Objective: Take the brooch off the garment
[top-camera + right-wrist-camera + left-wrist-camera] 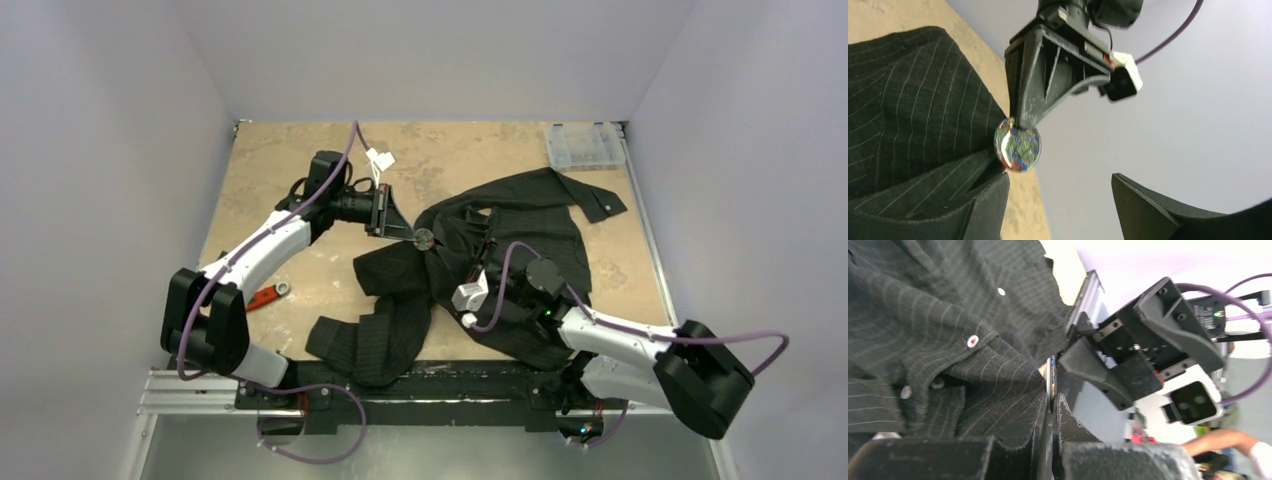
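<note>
The garment (520,225), a black pinstriped shirt, lies crumpled across the middle of the table. It also fills the left half of the left wrist view (923,315) and the left of the right wrist view (908,100). The brooch (424,238) is a small round disc at the shirt's left edge. Its face is shiny and multicoloured in the right wrist view (1017,144). It shows edge-on in the left wrist view (1050,382). My left gripper (408,232) (1054,410) is shut on the brooch, right against the fabric. My right gripper (478,275) (1060,200) is open and empty, just in front of the brooch, with its left finger beside the cloth.
A clear plastic box (585,143) stands at the back right corner. A red-handled tool (265,296) lies on the table at the left, near the left arm. A person's arm (1228,442) shows beyond the table in the left wrist view.
</note>
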`<action>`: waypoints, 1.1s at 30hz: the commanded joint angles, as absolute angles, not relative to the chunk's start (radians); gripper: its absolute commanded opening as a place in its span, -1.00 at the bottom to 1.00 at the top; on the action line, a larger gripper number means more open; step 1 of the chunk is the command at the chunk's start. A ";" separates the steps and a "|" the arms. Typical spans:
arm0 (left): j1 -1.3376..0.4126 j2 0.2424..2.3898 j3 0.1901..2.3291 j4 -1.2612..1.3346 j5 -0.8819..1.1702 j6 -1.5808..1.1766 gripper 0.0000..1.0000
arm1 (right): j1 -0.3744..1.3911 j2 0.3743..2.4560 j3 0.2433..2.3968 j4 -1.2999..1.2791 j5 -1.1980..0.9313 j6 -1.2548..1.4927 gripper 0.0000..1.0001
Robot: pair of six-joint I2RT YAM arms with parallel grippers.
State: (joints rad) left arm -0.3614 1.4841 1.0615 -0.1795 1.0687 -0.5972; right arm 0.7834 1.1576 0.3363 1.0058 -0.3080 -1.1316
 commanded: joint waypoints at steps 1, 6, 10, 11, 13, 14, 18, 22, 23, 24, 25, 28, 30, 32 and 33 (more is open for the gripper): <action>-0.361 1.410 1.137 -0.290 0.953 -0.257 -1.00 | 0.765 1.004 0.384 0.690 -0.239 -0.950 0.58; -0.403 1.338 1.131 -0.317 0.805 -0.044 -1.00 | 0.664 0.956 0.563 0.238 -0.260 -0.601 0.51; -0.510 1.230 1.064 -0.298 0.568 0.167 -1.00 | 0.522 1.037 0.751 -0.047 -0.376 -0.312 0.40; -0.555 1.205 1.039 -0.278 0.465 0.214 -1.00 | 0.495 1.078 0.807 -0.109 -0.402 -0.259 0.35; -0.672 1.182 1.020 -0.265 0.205 0.258 -1.00 | 0.459 1.142 0.915 -0.231 -0.433 -0.163 0.25; -0.731 1.187 1.030 -0.278 0.075 0.270 -1.00 | 0.448 1.174 0.972 -0.277 -0.445 -0.120 0.25; -0.872 1.224 1.057 -0.234 -0.230 0.257 -1.00 | 0.395 1.291 1.188 -0.452 -0.541 0.044 0.26; -0.931 1.236 1.023 -0.116 -0.327 0.308 -1.00 | 0.376 1.357 1.295 -0.495 -0.638 0.180 0.24; -0.938 1.244 1.020 -0.094 -0.354 0.336 -1.00 | 0.373 1.373 1.314 -0.525 -0.645 0.186 0.26; -0.942 1.251 1.018 -0.076 -0.380 0.368 -1.00 | 0.373 1.386 1.325 -0.537 -0.638 0.211 0.30; -0.946 1.258 1.018 -0.059 -0.402 0.396 -1.00 | 0.368 1.399 1.330 -0.543 -0.631 0.245 0.34; -0.965 1.273 1.008 0.003 -0.432 0.469 -1.00 | 0.352 1.460 1.353 -0.555 -0.657 0.370 0.48; -0.993 1.290 1.003 0.053 -0.463 0.499 -1.00 | 0.347 1.474 1.357 -0.521 -0.678 0.458 0.56; -1.019 1.306 1.003 0.071 -0.484 0.511 -1.00 | 0.346 1.478 1.356 -0.483 -0.695 0.527 0.56; -1.028 1.311 1.002 0.079 -0.494 0.515 -1.00 | 0.346 1.481 1.352 -0.468 -0.702 0.558 0.55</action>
State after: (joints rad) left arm -0.9855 1.2957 1.0084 -0.0570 -0.3969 0.4347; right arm 0.3542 1.4837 1.3197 -0.4995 -0.6327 0.3553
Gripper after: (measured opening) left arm 0.025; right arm 0.779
